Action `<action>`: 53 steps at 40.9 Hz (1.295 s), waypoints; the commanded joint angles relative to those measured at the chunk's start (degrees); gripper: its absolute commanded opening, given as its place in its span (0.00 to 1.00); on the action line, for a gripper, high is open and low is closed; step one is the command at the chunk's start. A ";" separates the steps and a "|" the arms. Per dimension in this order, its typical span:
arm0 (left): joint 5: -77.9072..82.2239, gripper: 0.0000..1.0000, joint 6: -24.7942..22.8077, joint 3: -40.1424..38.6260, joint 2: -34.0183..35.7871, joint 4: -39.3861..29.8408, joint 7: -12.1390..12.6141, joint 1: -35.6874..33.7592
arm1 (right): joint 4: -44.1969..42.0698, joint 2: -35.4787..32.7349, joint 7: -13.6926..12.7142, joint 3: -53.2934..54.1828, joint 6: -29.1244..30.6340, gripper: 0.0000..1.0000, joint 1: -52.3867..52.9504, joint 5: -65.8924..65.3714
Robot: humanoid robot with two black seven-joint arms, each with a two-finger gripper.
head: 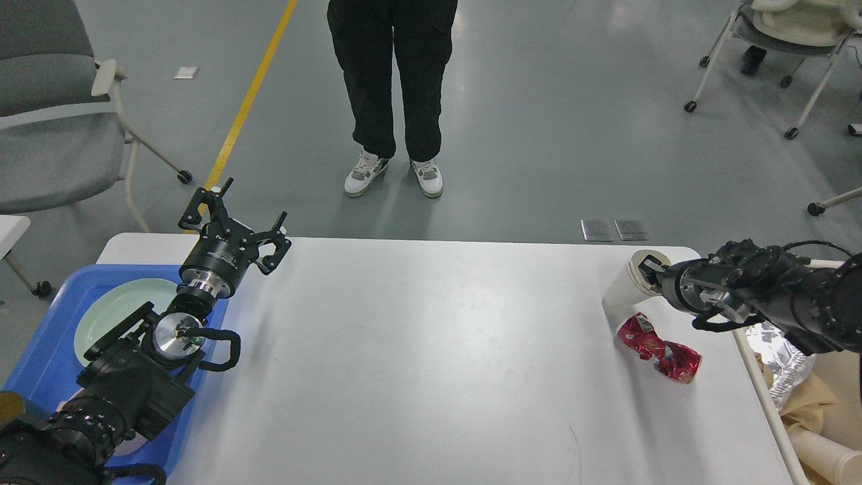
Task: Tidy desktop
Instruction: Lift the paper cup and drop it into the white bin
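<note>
The white bench (431,350) fills most of my view, from the near edge to the floor where a person (394,87) stands. At its left end lies a blue tray (40,364) with a pale plate (108,313) in it, partly under my left arm. My left pincer (239,219) hangs above the bench's far left corner, its fingers spread apart and holding nothing. At the far right, a white paper cup (623,293) leans, and my right pincer (650,269) is at its rim; I cannot tell if it grips. Just beside the cup lies a crushed red can (656,347).
</note>
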 commanded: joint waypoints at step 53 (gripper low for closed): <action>0.00 0.97 0.00 0.00 0.00 0.08 -0.07 0.06 | -11.58 -15.29 3.18 -14.22 6.89 0.00 -6.59 -12.70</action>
